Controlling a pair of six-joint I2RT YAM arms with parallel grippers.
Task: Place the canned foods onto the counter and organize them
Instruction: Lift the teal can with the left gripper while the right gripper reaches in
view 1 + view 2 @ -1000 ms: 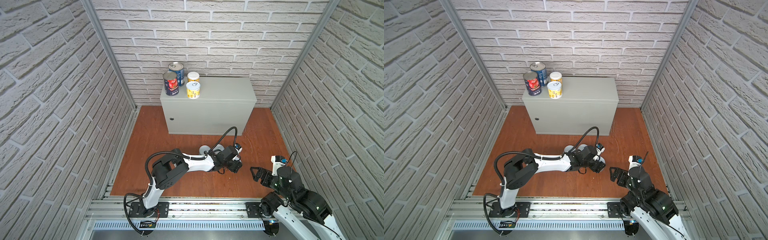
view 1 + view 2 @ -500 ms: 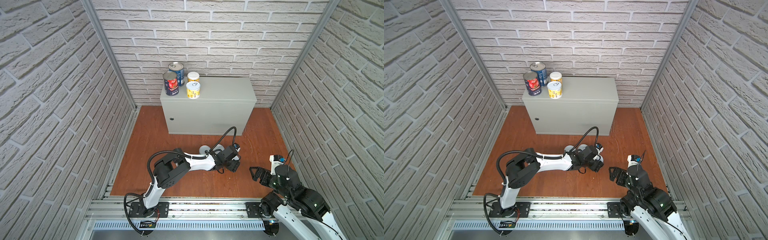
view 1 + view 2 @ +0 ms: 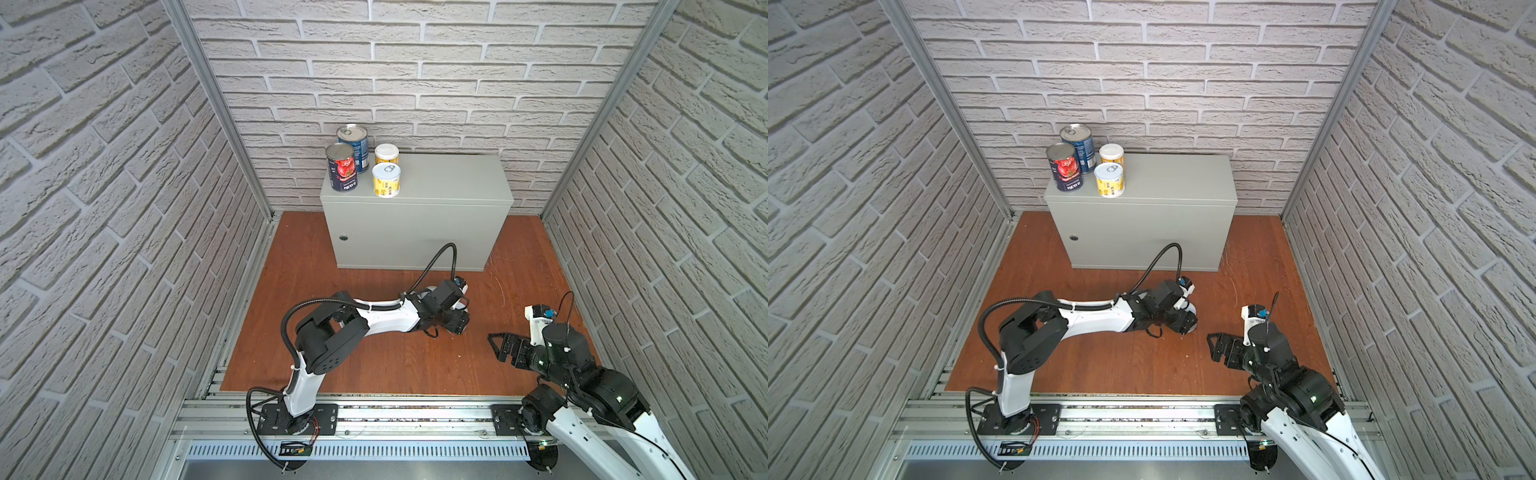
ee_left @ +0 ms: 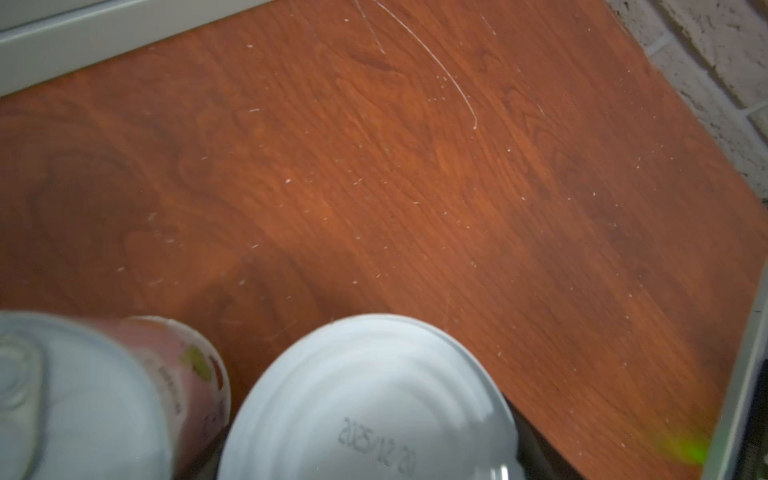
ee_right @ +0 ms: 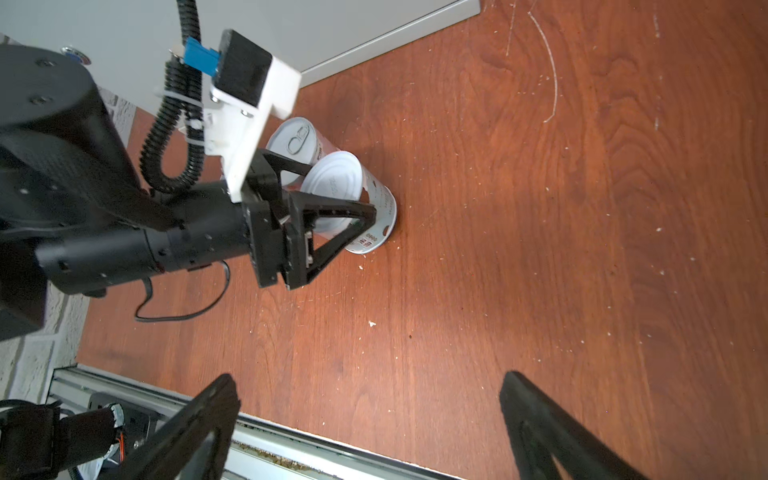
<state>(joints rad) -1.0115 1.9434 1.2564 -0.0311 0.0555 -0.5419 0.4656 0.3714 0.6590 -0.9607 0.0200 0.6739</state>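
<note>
Left gripper (image 5: 341, 190): low over the floor (image 3: 374, 357), jaws set either side of a white-ended can (image 5: 330, 178) that stands with its date-stamped end up. The fingers sit close on its wall, but whether they actually bite I cannot tell from these views.

Against the last second, the wrist has drawn slightly back toward its own arm and is still moving, taking this can along. Pink can (image 4: 187, 365) stands just beside it, nearly touching.

Right gripper (image 5: 368, 377): jaws wide apart, empty. It has crept a little toward the middle and is well clear of both.

Counter (image 3: 449, 178): unchanged. Four cans are grouped at its left end in both top views: tomato can (image 3: 342, 167), blue can (image 3: 353, 143), two yellow cans (image 3: 386, 179).

Judgement: this is the pickup of a fifth can. The lift must clear the pink neighbour or it may topple.
</note>
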